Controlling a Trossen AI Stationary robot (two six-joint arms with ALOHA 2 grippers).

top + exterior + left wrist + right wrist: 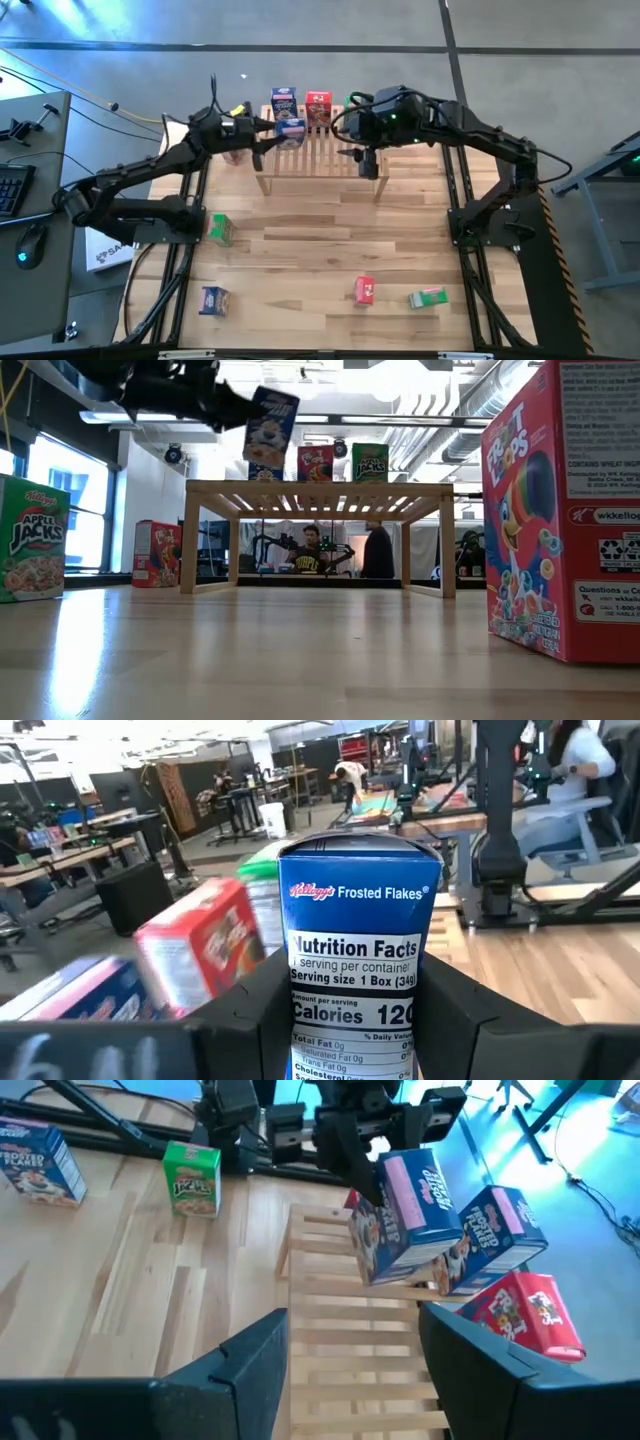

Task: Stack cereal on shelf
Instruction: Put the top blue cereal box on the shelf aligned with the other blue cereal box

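Three cereal boxes stand in a row along the far edge of the shelf [320,150]: a blue one [284,102], a red one [319,105], and a green one [370,462] partly hidden under the right arm in the high view. Left gripper [272,130] is pinching a second blue box [291,128], tilted, above the shelf's slats just in front of the standing blue box; right gripper [366,160] hangs spread and empty over the shelf's right part. Loose boxes lie on the tabletop [320,250]: green [221,229], blue [214,299], red [364,290], green [428,297].
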